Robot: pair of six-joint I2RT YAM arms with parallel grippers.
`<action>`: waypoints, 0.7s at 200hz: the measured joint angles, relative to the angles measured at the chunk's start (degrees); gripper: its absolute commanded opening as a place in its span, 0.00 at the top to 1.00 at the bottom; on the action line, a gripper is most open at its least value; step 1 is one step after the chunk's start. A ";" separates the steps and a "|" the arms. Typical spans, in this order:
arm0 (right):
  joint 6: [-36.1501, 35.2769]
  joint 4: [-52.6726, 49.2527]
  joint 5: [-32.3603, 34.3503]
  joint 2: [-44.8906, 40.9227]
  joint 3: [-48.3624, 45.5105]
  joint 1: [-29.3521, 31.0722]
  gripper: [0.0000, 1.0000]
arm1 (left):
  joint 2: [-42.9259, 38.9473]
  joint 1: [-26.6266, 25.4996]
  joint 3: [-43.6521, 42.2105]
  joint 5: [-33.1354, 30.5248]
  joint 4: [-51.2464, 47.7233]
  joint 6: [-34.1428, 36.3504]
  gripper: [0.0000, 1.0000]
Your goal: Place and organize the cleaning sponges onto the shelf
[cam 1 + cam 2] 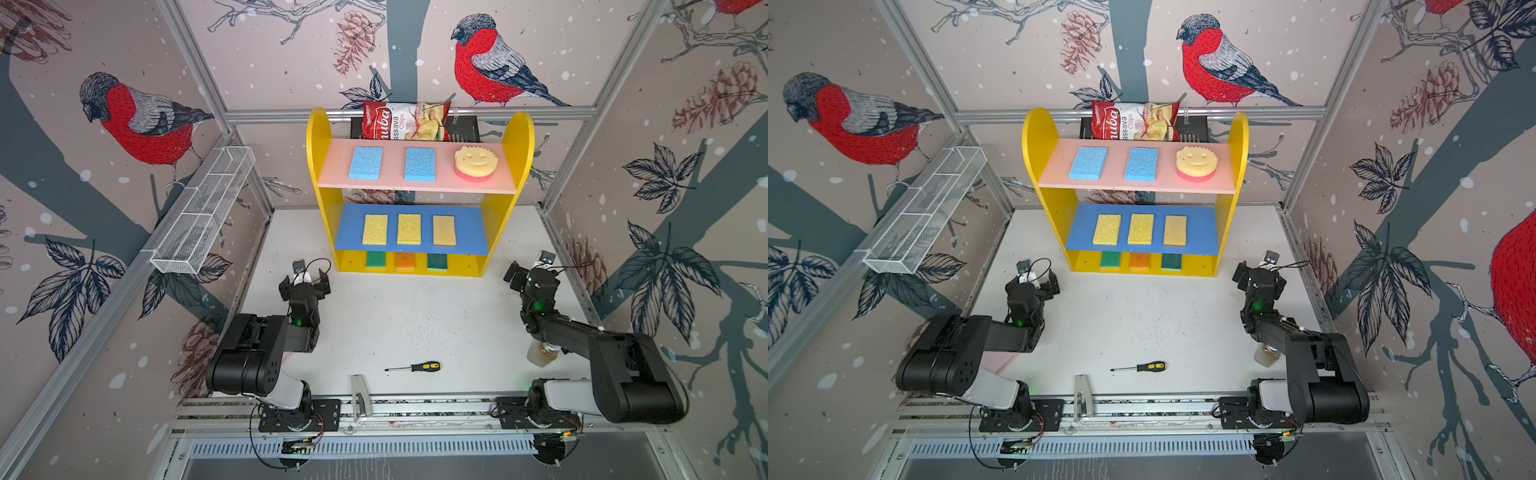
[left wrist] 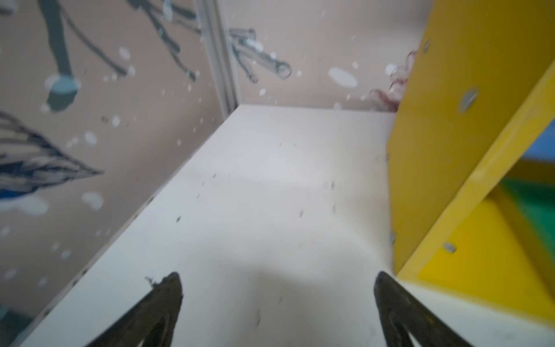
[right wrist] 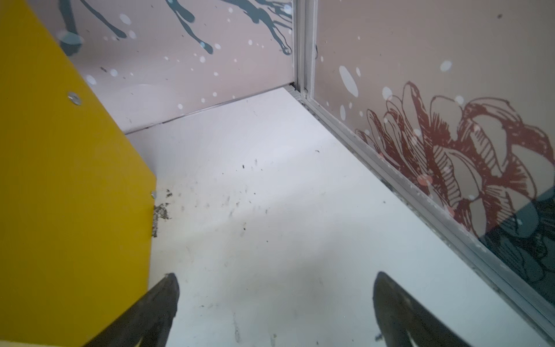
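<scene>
The yellow shelf (image 1: 318, 137) (image 1: 1036, 133) stands at the back of the table. Its pink board carries two light blue sponges (image 1: 365, 163) (image 1: 420, 164) and a round smiley sponge (image 1: 474, 163). On the blue board lie two yellow sponges (image 1: 375, 229) (image 1: 409, 228) and a pale orange one (image 1: 444, 230). The base holds a green (image 1: 375, 260), an orange (image 1: 405, 261) and another green sponge (image 1: 437, 261). My left gripper (image 1: 305, 279) (image 2: 277, 285) hovers open and empty by the shelf's left foot (image 2: 435, 120). My right gripper (image 1: 532, 270) (image 3: 274, 285) is open and empty by its right side (image 3: 60, 180).
A chips bag (image 1: 405, 120) sits in a black basket (image 1: 465, 129) behind the shelf. A white wire mesh tray (image 1: 203, 212) hangs on the left wall. A screwdriver (image 1: 415, 367) lies near the front edge, and a jar (image 1: 542, 353) stands under the right arm.
</scene>
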 measured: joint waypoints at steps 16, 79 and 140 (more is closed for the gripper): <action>0.59 -0.20 0.24 1.86 1.01 -0.96 0.01 | 0.26 0.13 -1.42 0.92 3.10 -0.76 0.01; -2.62 9.97 -1.07 5.25 -0.70 -1.01 0.00 | 0.70 0.13 -0.61 6.80 9.33 0.90 0.01; -5.35 25.44 -1.14 7.48 -8.94 0.11 0.00 | 0.90 -0.44 0.17 1.81 10.84 0.28 0.01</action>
